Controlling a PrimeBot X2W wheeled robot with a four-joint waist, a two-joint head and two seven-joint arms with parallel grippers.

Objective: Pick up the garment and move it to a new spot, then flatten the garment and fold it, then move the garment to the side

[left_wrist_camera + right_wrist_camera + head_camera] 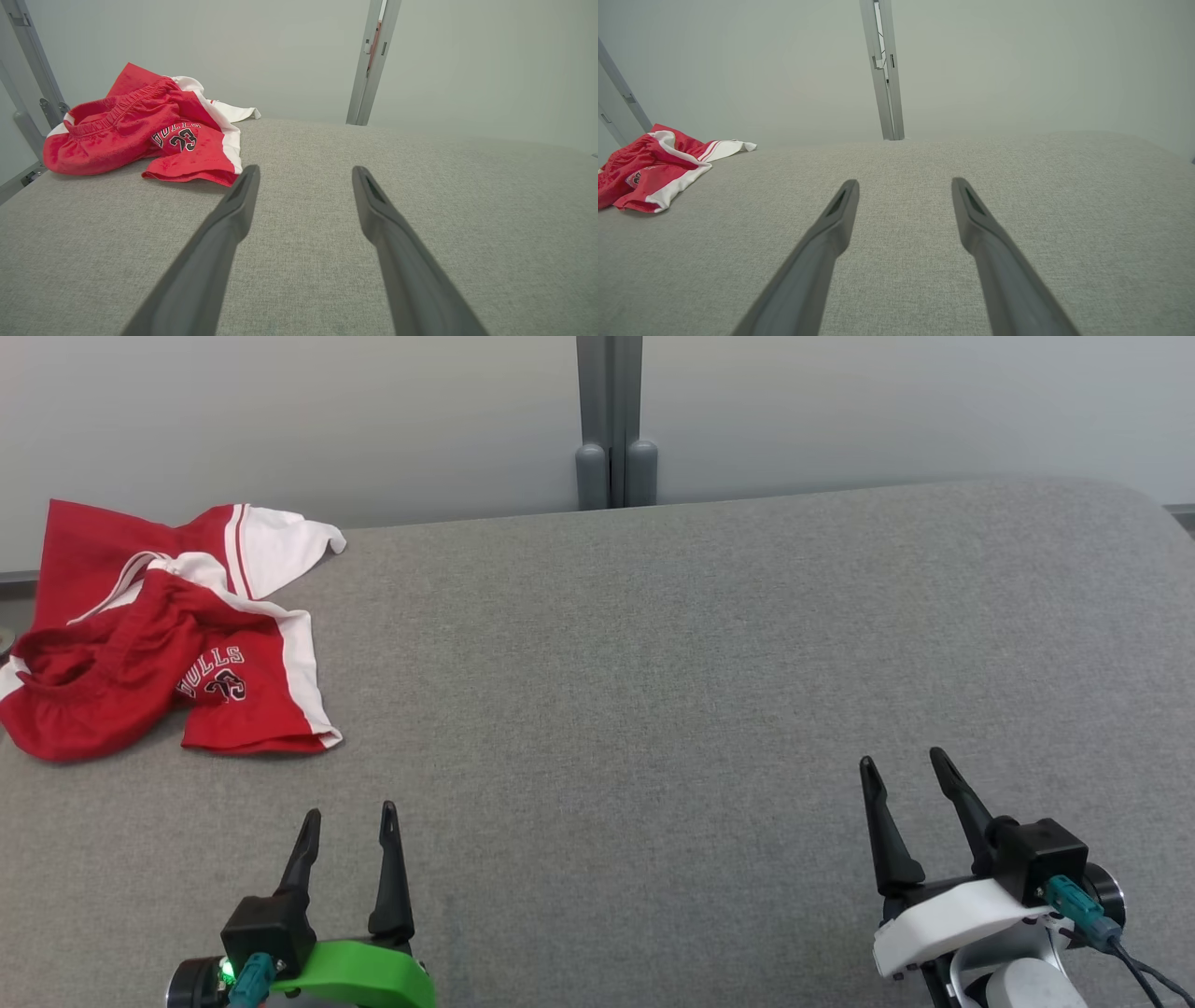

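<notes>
Red-and-white basketball shorts (pixel 140 653) lie crumpled in a loose heap at the far left edge of the grey desk (pixel 700 709), the number 23 facing up.

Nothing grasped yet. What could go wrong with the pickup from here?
1. The shorts lie crumpled in overlapping layers; the open left end effector may pinch only one layer, so they lift bunched and resist flattening.
2. They sit at the far left corner of the table; a slip or drag might push them off.
3. The open right end effector is far across the table, so helping needs a long reach.
</notes>
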